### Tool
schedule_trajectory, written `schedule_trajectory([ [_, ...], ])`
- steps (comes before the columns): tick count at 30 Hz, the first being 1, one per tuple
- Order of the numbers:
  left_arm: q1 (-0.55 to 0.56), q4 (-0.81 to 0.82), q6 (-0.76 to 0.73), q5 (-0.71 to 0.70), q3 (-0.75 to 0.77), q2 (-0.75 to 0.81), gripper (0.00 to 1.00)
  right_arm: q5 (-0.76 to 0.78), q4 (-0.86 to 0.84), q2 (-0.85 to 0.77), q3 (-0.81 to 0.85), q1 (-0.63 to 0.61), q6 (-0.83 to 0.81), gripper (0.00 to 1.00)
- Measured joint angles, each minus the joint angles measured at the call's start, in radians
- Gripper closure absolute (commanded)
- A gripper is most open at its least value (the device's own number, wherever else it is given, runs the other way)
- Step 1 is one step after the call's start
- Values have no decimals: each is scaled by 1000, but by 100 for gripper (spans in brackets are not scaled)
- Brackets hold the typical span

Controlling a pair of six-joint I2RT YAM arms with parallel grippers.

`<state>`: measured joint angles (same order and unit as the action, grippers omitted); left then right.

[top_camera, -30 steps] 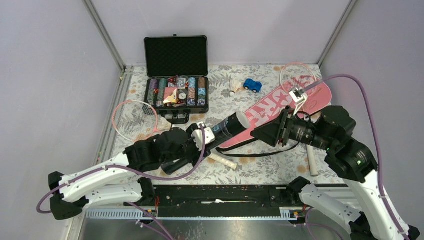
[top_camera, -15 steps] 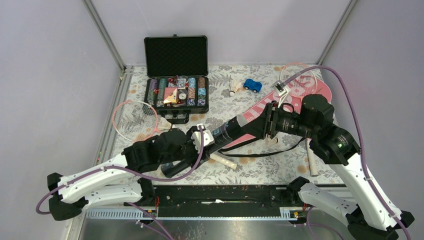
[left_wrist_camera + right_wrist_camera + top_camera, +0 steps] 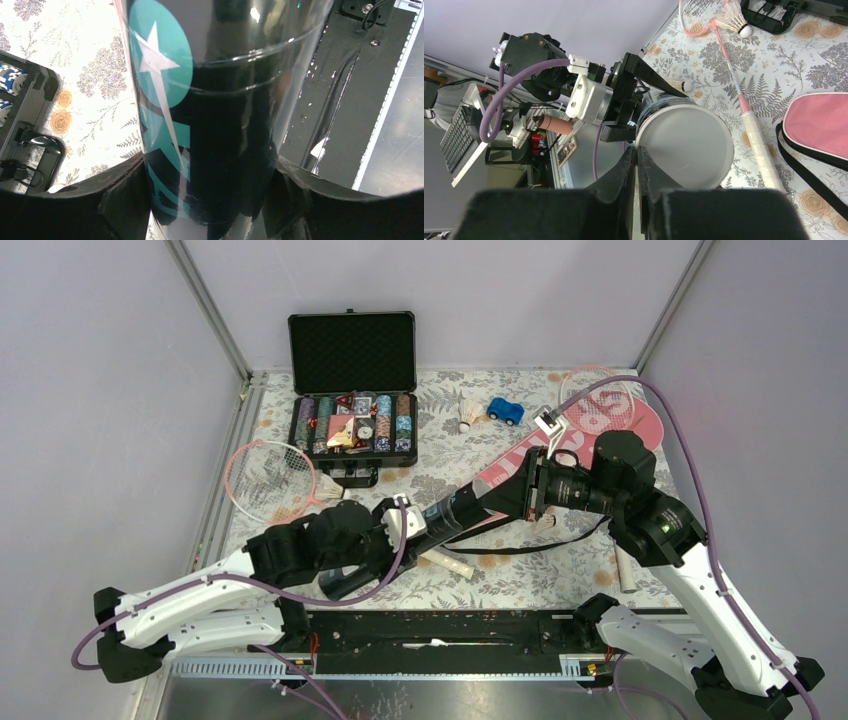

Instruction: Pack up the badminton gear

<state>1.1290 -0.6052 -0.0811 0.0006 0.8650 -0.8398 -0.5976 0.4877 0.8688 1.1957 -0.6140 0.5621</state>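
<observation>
Left pincer [image 3: 406,524] stands partly open, its fingers [image 3: 117,202] pressed against opposite sides of the black tube [image 3: 458,508], which it holds slanted across the front of the bench [image 3: 520,575]. Right pincer [image 3: 638,156] is closed to a narrow slit, its tips set astride the rim of the tube's white end [image 3: 684,145]. The pink cover [image 3: 648,424] lies on the bench beyond the right arm. One racket [image 3: 268,478] lies at the left beside the chip case [image 3: 352,430]. A shuttlecock [image 3: 465,415] rests just beside the blue toy car [image 3: 506,411].
</observation>
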Motion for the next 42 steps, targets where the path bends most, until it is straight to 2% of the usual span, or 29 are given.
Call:
schedule_trajectory([
  [2, 0, 2, 0, 1, -8, 10, 59, -9, -13, -9, -13, 0, 9, 99],
  [6, 2, 24, -3, 5, -25, 39, 59, -21, -31, -19, -16, 0, 27, 99],
  [33, 11, 92, -2, 8, -93, 185, 61, -21, -75, -39, -16, 0, 67, 95],
  [42, 5, -2, 3, -37, -124, 201, 60, -1, -75, -68, 46, 0, 30, 93],
])
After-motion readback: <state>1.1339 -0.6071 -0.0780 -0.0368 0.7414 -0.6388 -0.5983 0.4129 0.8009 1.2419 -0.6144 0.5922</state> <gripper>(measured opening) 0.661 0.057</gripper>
